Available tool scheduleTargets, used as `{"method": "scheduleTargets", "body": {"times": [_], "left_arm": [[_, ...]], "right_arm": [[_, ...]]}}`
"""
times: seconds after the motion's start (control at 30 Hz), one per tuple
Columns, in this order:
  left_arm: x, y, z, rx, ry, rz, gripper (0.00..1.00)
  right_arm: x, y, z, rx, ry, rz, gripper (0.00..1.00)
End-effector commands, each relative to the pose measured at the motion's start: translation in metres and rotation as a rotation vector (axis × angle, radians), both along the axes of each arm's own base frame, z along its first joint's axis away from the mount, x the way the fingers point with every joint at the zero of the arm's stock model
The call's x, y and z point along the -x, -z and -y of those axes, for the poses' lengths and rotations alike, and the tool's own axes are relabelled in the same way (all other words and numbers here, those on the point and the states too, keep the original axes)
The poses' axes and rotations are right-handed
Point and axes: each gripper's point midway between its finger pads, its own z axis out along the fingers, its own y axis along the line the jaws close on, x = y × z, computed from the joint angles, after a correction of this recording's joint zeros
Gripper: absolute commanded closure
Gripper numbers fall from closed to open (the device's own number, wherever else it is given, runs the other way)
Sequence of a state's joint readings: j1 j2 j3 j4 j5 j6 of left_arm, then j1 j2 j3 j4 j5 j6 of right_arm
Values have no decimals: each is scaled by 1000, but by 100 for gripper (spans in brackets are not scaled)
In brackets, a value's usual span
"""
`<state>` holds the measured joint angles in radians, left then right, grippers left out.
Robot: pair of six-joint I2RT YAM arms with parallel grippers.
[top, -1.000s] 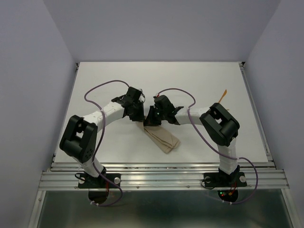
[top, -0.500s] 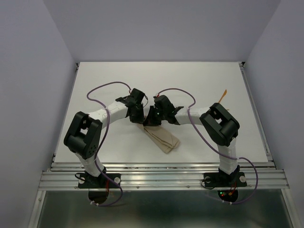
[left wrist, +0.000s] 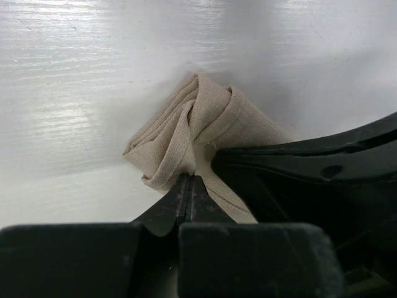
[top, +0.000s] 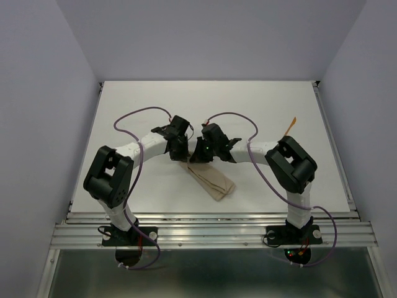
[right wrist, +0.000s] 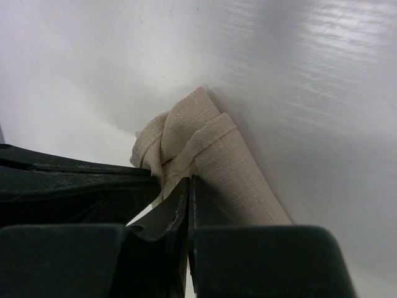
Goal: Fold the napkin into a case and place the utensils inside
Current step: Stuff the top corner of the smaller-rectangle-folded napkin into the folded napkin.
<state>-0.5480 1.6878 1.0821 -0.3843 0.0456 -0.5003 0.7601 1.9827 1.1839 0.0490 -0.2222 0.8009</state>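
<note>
The tan napkin (top: 212,181) lies folded into a narrow oblong strip, slanting from the table's middle toward the front. Its far end is bunched up (left wrist: 198,124) (right wrist: 211,149). My left gripper (top: 182,158) (left wrist: 189,179) is shut on that bunched end from the left, with creases running into its tips. My right gripper (top: 195,158) (right wrist: 188,181) is shut on the same end's hem, right beside the left one. A thin orange utensil (top: 290,126) lies on the table at the back right, well away from both grippers.
The white table (top: 149,105) has raised metal rails along its left, right and front edges. Purple cables (top: 133,118) loop above both arms. The two gripper heads sit almost touching over the cloth's end.
The left arm shifted slightly right toward the cloth's end and its gripper closed on the bunched fabric. The right gripper stayed shut in place.
</note>
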Motion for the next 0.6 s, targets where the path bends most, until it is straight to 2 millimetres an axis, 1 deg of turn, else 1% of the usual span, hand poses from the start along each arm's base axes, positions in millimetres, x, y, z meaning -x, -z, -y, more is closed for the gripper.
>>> {"method": "scheduleTargets", "body": {"times": [0.0,0.1,0.27,0.3,0.37,0.4,0.5,0.57], "left_arm": [[-10,-18,9,53,13,37,100],[-10,-20,9,67,16,38,100],[-11,-24,9,78,20,42,100],[-12,-26,9,80,19,47,100],[-13,-29,9,86,20,52,100],[-13,-30,9,87,22,53,100],[-16,-32,12,100,26,57,100],[-17,-31,14,107,32,53,100]], "right_arm": [[-17,-42,1,6,23,129,97],[-23,-50,5,13,52,162,97],[-30,-46,-2,20,41,160,97],[-29,-38,-5,23,31,146,97],[-31,-39,-11,10,15,142,97],[-29,-32,-14,9,-2,124,97],[-28,-27,-19,0,-15,104,97],[-27,-17,-20,7,-12,80,98]]}}
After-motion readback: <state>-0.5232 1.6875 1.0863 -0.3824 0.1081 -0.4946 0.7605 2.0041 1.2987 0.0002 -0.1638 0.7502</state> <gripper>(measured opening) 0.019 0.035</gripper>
